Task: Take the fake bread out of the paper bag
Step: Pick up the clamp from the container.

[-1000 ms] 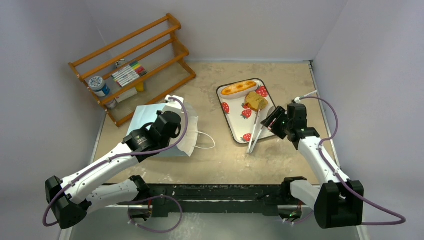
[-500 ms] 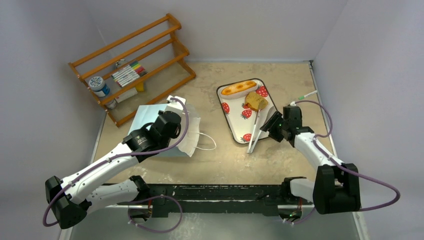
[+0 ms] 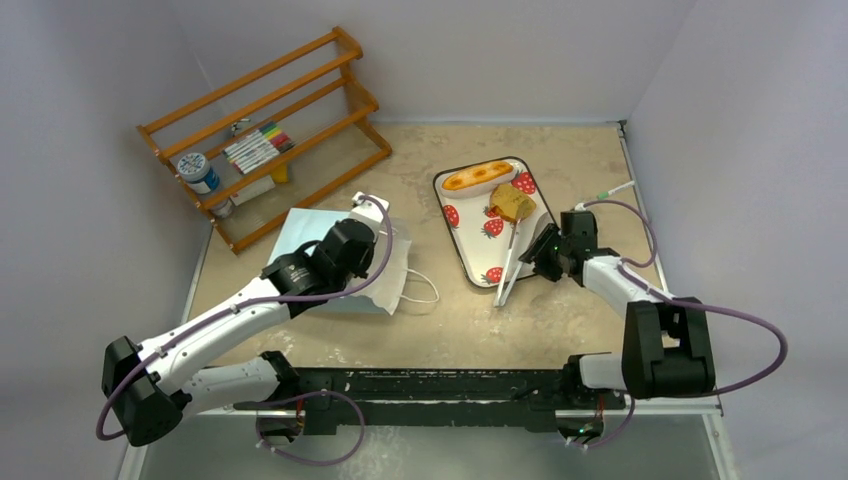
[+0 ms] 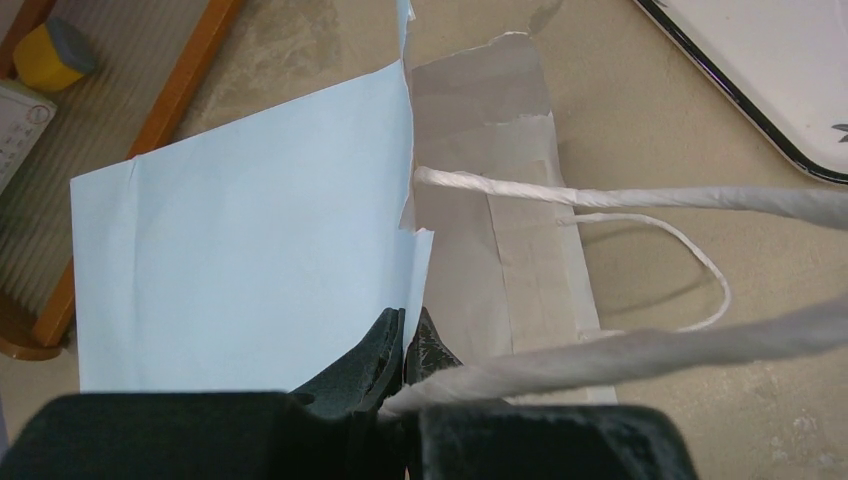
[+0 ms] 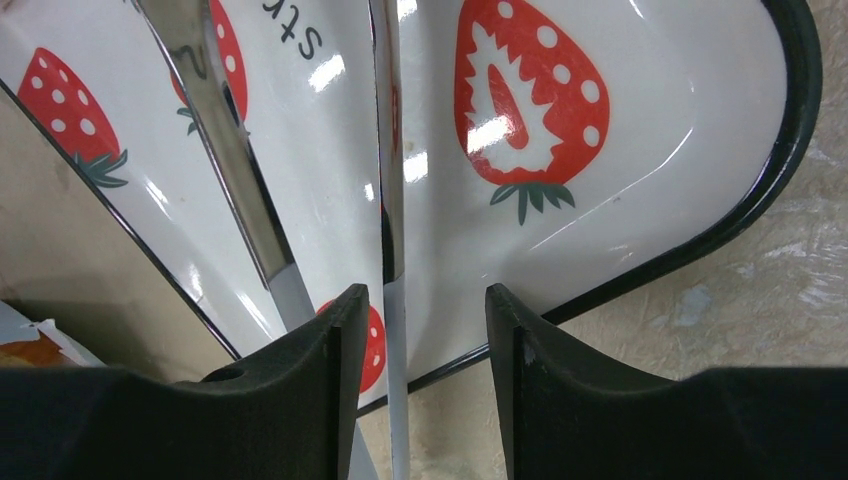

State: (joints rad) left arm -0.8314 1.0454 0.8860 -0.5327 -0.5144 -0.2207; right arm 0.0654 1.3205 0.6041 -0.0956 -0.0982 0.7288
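The pale-blue paper bag point(image 3: 305, 238) lies flat on the table, its white inside point(image 3: 392, 272) and cord handles point(image 3: 428, 291) facing right. My left gripper point(image 3: 368, 262) is shut on the bag's torn upper edge; in the left wrist view the jaws point(image 4: 405, 335) pinch the blue paper point(image 4: 240, 230). Brown bread shows inside the bag. A long golden loaf point(image 3: 478, 176) and a brown toast slice point(image 3: 512, 203) lie on the strawberry tray point(image 3: 472, 245). My right gripper point(image 3: 537, 262) is open, with one arm of the metal tongs point(image 5: 392, 200) between its fingers point(image 5: 340, 340).
The tongs point(image 3: 510, 265) lean from the tray onto the table. A wooden rack point(image 3: 265, 130) with markers point(image 3: 255, 145) and a blue-lidded jar point(image 3: 198, 172) stands at the back left, close behind the bag. Walls enclose the table on three sides.
My left gripper has moved right and pulled the bag's mouth with it. My right gripper has moved lower, over the tongs at the tray's near right edge.
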